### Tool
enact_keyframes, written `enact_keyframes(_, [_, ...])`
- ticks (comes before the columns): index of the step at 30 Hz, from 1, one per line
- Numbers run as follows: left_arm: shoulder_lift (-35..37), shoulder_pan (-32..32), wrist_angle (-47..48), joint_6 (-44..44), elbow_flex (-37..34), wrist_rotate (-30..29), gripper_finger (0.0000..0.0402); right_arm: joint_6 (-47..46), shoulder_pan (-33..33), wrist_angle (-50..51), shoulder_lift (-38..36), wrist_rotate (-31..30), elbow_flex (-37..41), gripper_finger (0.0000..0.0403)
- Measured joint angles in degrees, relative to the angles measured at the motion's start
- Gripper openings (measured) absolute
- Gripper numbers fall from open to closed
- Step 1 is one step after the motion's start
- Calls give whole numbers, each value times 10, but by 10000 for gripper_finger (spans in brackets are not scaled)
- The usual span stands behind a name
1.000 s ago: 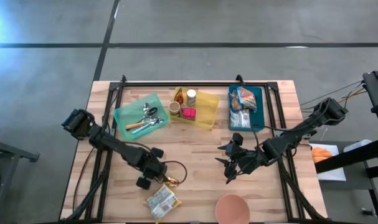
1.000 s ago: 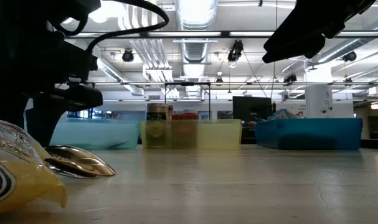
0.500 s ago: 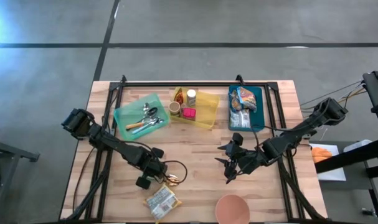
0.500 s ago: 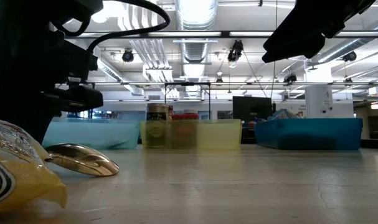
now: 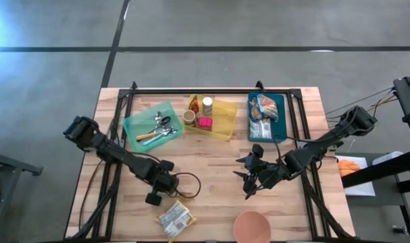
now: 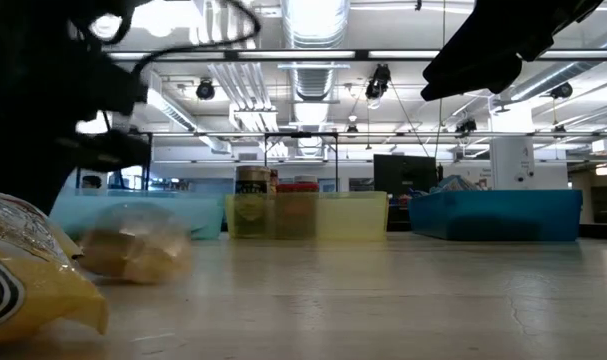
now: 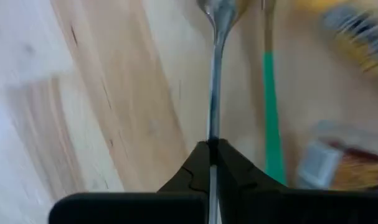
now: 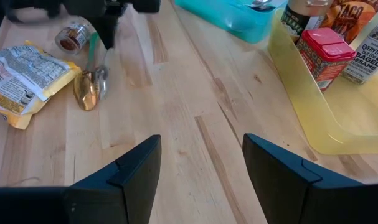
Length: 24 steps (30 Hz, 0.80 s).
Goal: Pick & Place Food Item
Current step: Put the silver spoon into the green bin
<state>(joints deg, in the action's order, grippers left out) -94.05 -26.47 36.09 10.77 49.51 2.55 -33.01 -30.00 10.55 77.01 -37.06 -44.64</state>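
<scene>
The left pincer (image 5: 172, 190) is low over the near-left part of the wooden counter (image 5: 218, 152), clenched on the thin metal handle of a spoon (image 7: 215, 81). In the left wrist view the two dark fingers (image 7: 192, 173) meet on that handle with no gap between them, and the spoon's bowl reaches straight out ahead of the tips. A second utensil with a green handle (image 7: 271, 112) lies just beside the gripped spoon, running nearly parallel to it.

The food item, a yellow printed snack packet (image 5: 174, 217), lies flat on the counter just beyond and to one side of the left pincer's tips, toward the counter's near edge. It is apart from the fingers and not held. In the right wrist view the same packet (image 8: 23, 71) lies next to the gold spoon bowl (image 8: 88, 92), with a small round spice jar (image 8: 72, 36) close by. In the low view the packet (image 6: 28, 275) fills the near left corner, with the blurred spoon bowl (image 6: 133, 252) just beside it.

The right pincer (image 5: 248, 177) hangs above the middle-right of the counter, released, its fingers (image 8: 123, 177) standing apart with nothing between them, well apart from the packet.

Farther off from both pincers stand a teal tray of utensils (image 5: 150, 128), a yellow bin of jars (image 5: 215, 116) and a blue bin of packets (image 5: 267, 116). A pink bowl (image 5: 252, 226) sits at the near edge, nearer the right pincer.
</scene>
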Motion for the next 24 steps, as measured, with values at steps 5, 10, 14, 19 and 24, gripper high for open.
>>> enact_keyframes(5, [28, 1, 11, 15, 7, -19, 3, 0, 0, 0, 0, 0, 0, 224])
enact_keyframes(10, [42, 0, 18, 20, 10, -31, 3, 0, 0, -1, 0, 0, 0, 224])
enact_keyframes(14, [41, 1, 22, 28, 9, -48, 2, 0, 0, -1, 0, 0, 0, 224])
enact_keyframes(19, [42, 1, 33, 28, 9, -69, 1, 0, 0, -1, 0, 0, 0, 224])
enact_keyframes(24, [42, 1, 43, 29, 9, -88, 1, 0, 0, -1, 0, 0, 0, 224])
